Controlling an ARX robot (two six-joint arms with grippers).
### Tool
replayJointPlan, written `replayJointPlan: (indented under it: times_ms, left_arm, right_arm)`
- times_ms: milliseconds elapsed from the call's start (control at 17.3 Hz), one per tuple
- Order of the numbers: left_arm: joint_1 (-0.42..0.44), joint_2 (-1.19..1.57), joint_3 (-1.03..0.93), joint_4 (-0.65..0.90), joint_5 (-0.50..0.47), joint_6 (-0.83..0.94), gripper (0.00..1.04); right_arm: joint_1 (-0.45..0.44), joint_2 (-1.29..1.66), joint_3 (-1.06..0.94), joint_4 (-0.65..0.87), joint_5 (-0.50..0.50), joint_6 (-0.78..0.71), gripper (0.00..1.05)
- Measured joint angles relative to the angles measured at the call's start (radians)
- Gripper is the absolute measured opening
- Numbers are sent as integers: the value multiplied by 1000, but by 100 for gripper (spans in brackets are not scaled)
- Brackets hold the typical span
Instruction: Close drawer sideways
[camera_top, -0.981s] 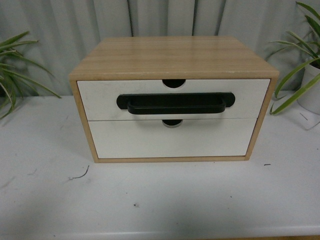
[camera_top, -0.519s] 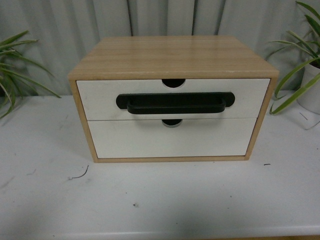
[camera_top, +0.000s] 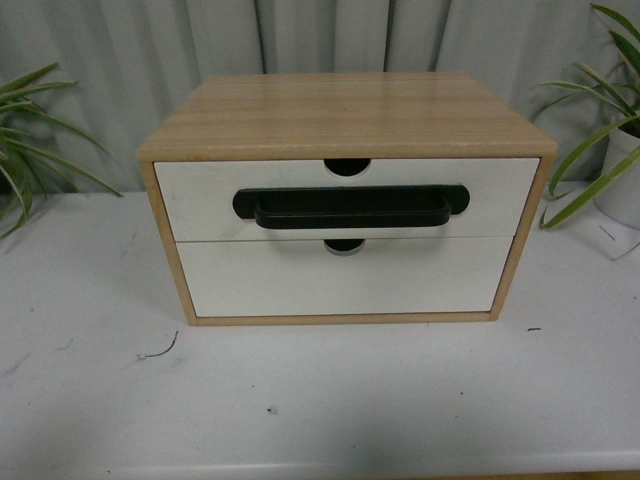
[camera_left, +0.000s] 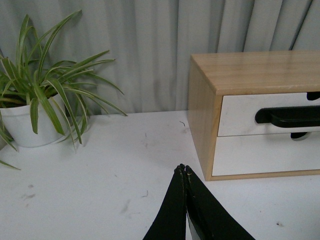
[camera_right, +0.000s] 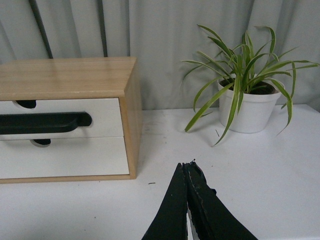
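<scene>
The drawer (camera_top: 200, 200) is the upper one in a light wood cabinet (camera_top: 340, 110). It has a white front, a long black bar handle (camera_top: 350, 207) and a semicircular notch (camera_top: 347, 166) in its top edge. Its front sits flush with the cabinet frame. It also shows in the left wrist view (camera_left: 240, 114) and the right wrist view (camera_right: 105, 112). No gripper shows in the front view. My left gripper (camera_left: 182, 169) is shut and empty over the table left of the cabinet. My right gripper (camera_right: 187, 165) is shut and empty right of the cabinet.
A handleless white lower drawer (camera_top: 340, 275) sits under it. The cabinet stands on a white table (camera_top: 320, 400). A potted plant (camera_left: 30, 107) stands left, another (camera_right: 247, 100) right. A grey curtain (camera_top: 130, 50) hangs behind.
</scene>
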Motion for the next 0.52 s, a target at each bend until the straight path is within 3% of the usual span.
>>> replayJointPlan:
  times_ms: [231, 519]
  left_arm:
    - [0, 0, 0, 0, 0, 0, 2]
    - [0, 0, 0, 0, 0, -1, 50]
  right_arm:
    - [0, 0, 0, 0, 0, -1, 2]
    - [0, 0, 0, 0, 0, -2, 50]
